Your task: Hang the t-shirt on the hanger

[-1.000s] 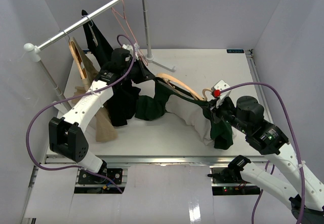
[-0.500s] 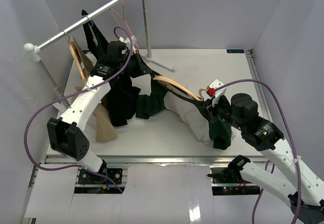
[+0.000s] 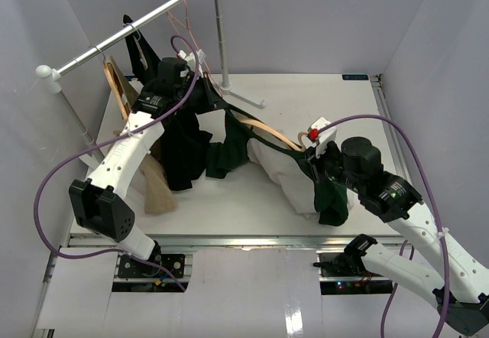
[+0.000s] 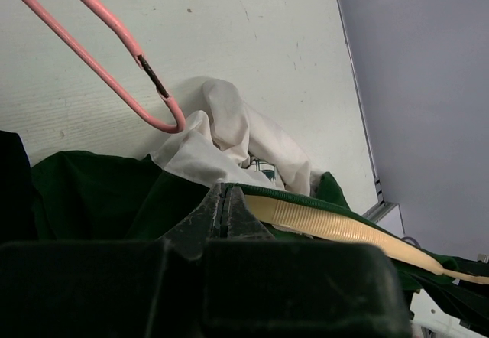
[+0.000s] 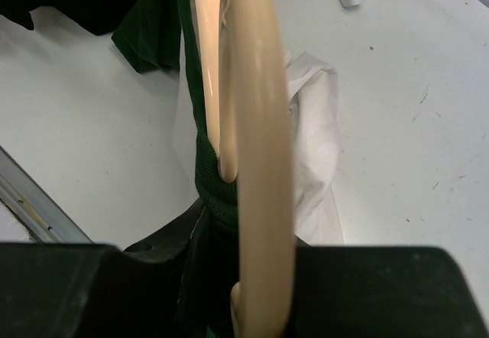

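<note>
- The left gripper (image 4: 224, 200) is pinched tight on the dark green neck edge of the t-shirt (image 3: 229, 158). Over the last second it has climbed up and back, and it is now just below the clothes rail (image 3: 130, 28), near the rail's right end.
- That pull has drawn the neck edge into a taut line along the hanger (image 3: 263, 130). The hanger has slid closer to the rail with it and lies below the rail's right end.
- The right gripper (image 3: 315, 160) is narrow, clamped on the hanger's far end with green cloth bunched against it. It has hardly moved and is the thing farthest from the rail.
- My reading: the neck is being stretched over the wood. One hanger arm looks threaded, while the cream panel and sleeves sag on the table, so the shirt is not yet seated.
- The white table (image 3: 344, 108) carries a few dark specks.
- Under the rail hang a tan garment (image 3: 153, 193) and a black garment (image 3: 179, 154). A pink wire hanger (image 3: 187, 24) hooks the rail's right part.
- Plain grey walls stand behind the rail.
</note>
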### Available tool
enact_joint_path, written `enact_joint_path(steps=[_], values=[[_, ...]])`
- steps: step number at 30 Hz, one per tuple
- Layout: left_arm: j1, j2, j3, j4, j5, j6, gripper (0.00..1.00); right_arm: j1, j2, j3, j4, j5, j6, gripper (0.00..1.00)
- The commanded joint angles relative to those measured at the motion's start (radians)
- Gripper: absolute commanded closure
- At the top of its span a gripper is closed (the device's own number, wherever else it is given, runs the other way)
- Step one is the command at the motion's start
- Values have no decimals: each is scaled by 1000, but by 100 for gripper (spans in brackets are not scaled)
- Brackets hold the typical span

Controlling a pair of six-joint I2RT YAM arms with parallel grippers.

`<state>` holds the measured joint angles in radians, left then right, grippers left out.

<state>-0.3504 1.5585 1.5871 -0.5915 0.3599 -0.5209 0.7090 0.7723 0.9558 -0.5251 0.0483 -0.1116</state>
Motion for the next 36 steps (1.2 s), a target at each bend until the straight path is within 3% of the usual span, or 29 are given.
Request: enact_joint_path(steps=[1,5,11,18,22,23,25,28,36], values=[[53,-12,95,52,5,49,100,-6,23,61,-48,21,5,92],[-11,22,184,51,82,80,100,-5,109,101,-16,11,1,92],[-153,45,265,-15,18,113,100,-5,195,155,52,14,2,92],[-287,22,229,-75,-94,164,100,-6,232,167,142,13,-4,92],[-333,-25,199,-73,-86,196,98,-5,221,130,226,-7,-16,92],[-334,-41,194,-73,-53,213,91,-5,213,125,233,-31,-16,92],[-334,-76,174,-71,-27,256,62,-6,197,112,249,-74,-24,92],[-333,-149,126,-74,-98,325,47,-6,160,87,269,-102,-40,92],[-334,-308,-8,-100,-238,599,43,-6,64,12,261,-227,-23,92]])
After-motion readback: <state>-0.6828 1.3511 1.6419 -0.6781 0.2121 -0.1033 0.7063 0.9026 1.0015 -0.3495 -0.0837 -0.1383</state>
